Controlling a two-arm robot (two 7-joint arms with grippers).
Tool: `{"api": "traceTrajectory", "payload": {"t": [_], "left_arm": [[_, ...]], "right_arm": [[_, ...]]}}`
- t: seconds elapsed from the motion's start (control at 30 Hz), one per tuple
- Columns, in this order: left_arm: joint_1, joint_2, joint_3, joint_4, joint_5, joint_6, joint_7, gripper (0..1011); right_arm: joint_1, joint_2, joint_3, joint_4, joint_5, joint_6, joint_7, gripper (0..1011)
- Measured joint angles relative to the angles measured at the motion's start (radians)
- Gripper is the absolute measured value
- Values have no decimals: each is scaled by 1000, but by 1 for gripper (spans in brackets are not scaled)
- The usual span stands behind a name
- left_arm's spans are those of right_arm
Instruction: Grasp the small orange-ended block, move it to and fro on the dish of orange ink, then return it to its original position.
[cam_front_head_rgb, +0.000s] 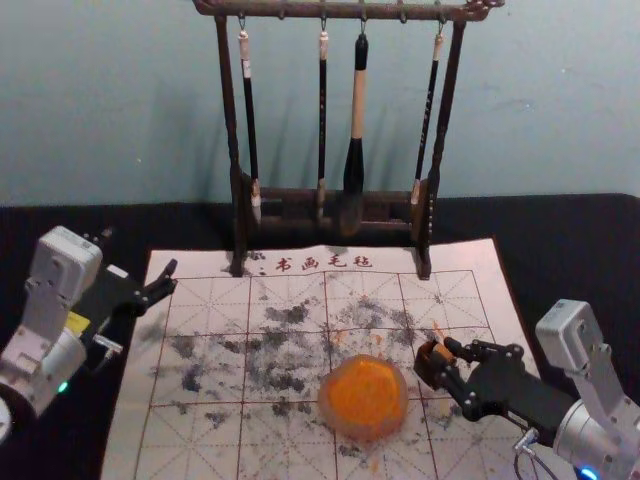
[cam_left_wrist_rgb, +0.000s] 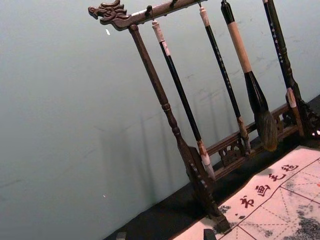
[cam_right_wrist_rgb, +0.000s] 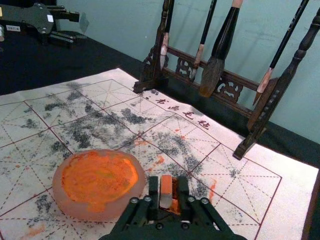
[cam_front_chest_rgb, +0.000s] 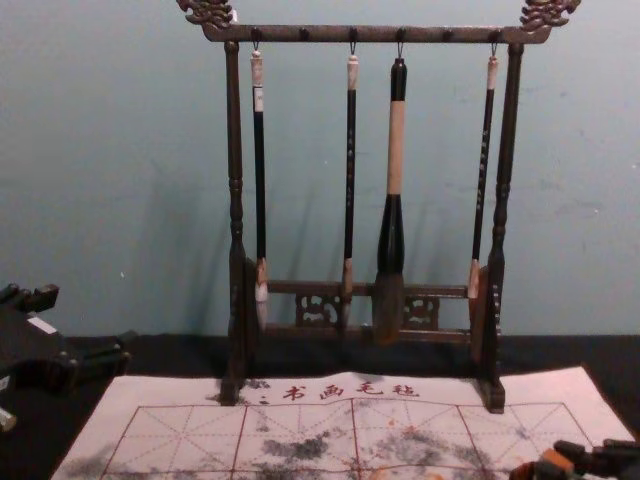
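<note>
The small orange-ended block (cam_front_head_rgb: 440, 351) is held just right of the ink dish (cam_front_head_rgb: 322, 402), with my right gripper (cam_front_head_rgb: 436, 364) shut on it. In the right wrist view the block (cam_right_wrist_rgb: 166, 185) shows an orange top and a pale side between the fingertips of my right gripper (cam_right_wrist_rgb: 168, 190), beside the round dish (cam_right_wrist_rgb: 61, 197) of orange ink. Whether the block touches the mat, I cannot tell. At the far left my left gripper (cam_front_head_rgb: 165, 279) stays parked, open and holding nothing; its fingertips also edge into the left wrist view (cam_left_wrist_rgb: 165, 235).
A dark wooden rack (cam_front_head_rgb: 236, 130) with several hanging brushes stands at the mat's back edge. The ink-stained, gridded mat (cam_front_head_rgb: 200, 350) lies on a black-covered table (cam_front_head_rgb: 60, 222), and a pale wall rises behind.
</note>
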Motion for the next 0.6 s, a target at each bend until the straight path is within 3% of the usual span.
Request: {"api": "traceTrajectory", "payload": {"t": [0.1, 0.2, 0.6], "left_arm": [[0, 0, 0, 0, 0, 0, 0, 1001], [0, 0, 0, 0, 0, 0, 0, 1001], [0, 0, 0, 0, 0, 0, 0, 1001]], "right_arm": [[0, 0, 0, 0, 0, 0, 0, 132], [0, 0, 0, 0, 0, 0, 0, 87], [0, 0, 0, 0, 0, 0, 0, 87]]}}
